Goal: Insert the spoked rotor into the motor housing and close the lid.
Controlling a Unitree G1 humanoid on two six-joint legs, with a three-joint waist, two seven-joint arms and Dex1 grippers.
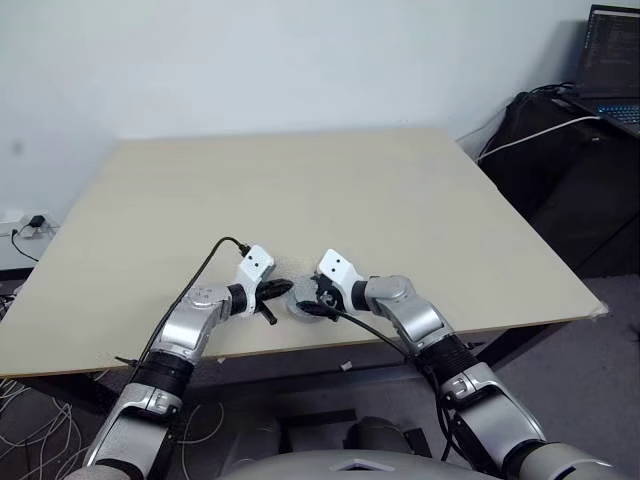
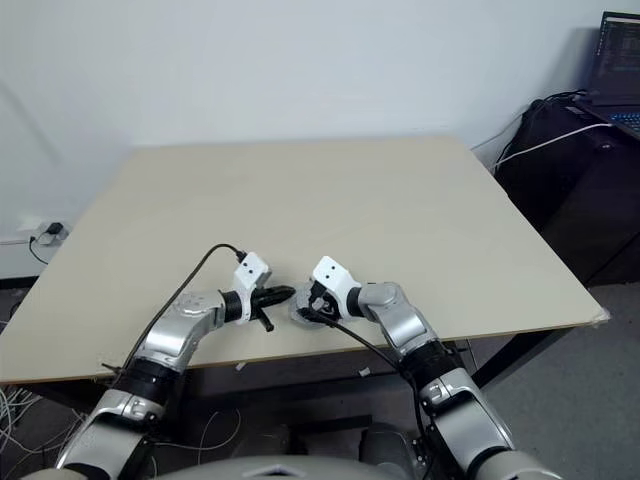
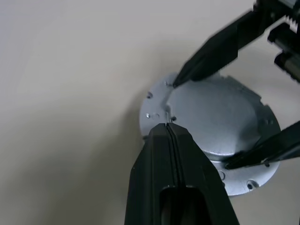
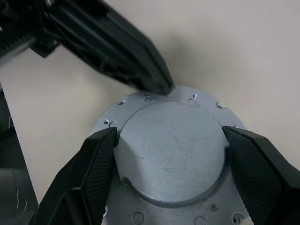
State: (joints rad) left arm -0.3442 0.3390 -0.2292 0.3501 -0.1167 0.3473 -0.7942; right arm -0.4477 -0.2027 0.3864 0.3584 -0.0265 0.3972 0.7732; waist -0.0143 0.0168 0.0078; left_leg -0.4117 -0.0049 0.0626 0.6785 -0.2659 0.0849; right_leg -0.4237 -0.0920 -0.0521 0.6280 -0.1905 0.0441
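Our left gripper [image 3: 169, 129], fingers pressed together, rests its tip on the flange of the lid [image 4: 171, 150] near the table's [image 1: 400, 200] front edge. Our right gripper [image 4: 169, 154] clasps the lid's raised smooth centre from both sides.

The lid [image 4: 171, 150] is plain grey metal, faintly scratched; the fingers [image 4: 101, 173] are black; the worktop [image 1: 300, 190] is pale beige.

wall [image 1: 300, 60]: pale, plain | table [image 1: 300, 190]: beige | laptop [image 1: 612, 45]: far right, lit
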